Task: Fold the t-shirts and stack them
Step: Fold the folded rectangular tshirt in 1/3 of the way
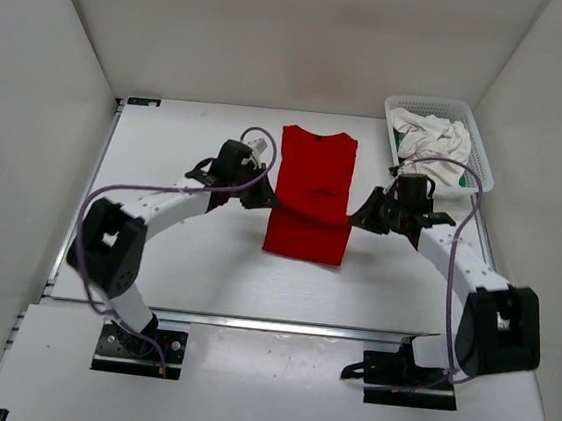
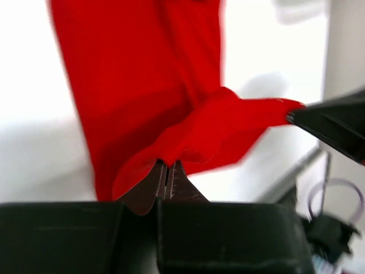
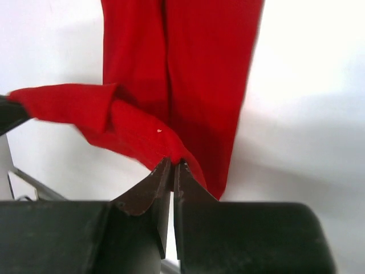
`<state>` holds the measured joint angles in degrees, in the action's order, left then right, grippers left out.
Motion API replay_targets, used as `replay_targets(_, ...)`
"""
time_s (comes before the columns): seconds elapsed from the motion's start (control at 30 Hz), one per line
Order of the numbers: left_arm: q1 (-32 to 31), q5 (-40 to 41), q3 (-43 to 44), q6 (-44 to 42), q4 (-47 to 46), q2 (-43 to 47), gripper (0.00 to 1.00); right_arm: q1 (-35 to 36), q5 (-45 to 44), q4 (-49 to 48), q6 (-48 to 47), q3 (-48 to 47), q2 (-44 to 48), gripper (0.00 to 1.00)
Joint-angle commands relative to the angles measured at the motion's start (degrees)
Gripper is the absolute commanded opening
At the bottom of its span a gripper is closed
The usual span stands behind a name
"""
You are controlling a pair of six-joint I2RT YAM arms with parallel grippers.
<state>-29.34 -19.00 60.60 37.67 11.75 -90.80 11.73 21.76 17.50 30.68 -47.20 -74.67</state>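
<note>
The red t-shirt [image 1: 314, 164] lies in a long narrow strip on the table's middle, collar at the far end. My left gripper [image 1: 270, 199] is shut on its left edge, and in the left wrist view [image 2: 167, 165] red cloth [image 2: 131, 74] is pinched between the closed fingers. My right gripper [image 1: 358, 219] is shut on the right edge, as the right wrist view [image 3: 173, 162] shows with the cloth [image 3: 199, 68]. The held edge is lifted and sags between the grippers. The white t-shirt [image 1: 435, 136] lies crumpled in the basket, with a bit of green cloth [image 1: 399, 148] under it.
The white mesh basket [image 1: 483, 151] stands at the table's far right corner. White walls close in the table at the left, back and right. A metal rail [image 1: 279, 324] runs along the table's near edge.
</note>
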Motion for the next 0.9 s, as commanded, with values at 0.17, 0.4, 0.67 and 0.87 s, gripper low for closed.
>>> replay_targets(0.17, 3.1, 4.9, 15.7, -1.8, 3.2, -15.2, 0.0, -3.1, 2.9, -10.6, -1.8, -10.5, -18.3, 0.0)
replay_targets(0.4, 5.0, 2.1, 18.6, 0.3, -0.8, -22.8, 0.04, -4.3, 2.5, -12.2, -2.4, -15.8, -26.0, 0.0)
replay_targets(0.67, 7.2, 0.9, 13.7, 3.1, -8.4, -18.5, 0.39, -5.1, 2.4, -12.6, -2.6, -19.0, -29.3, 0.08)
replay_targets(0.87, 5.9, 4.0, 8.8, 2.8, -10.6, -8.6, 0.42, -3.2, -2.8, -9.7, -5.0, -19.4, -23.1, 0.31)
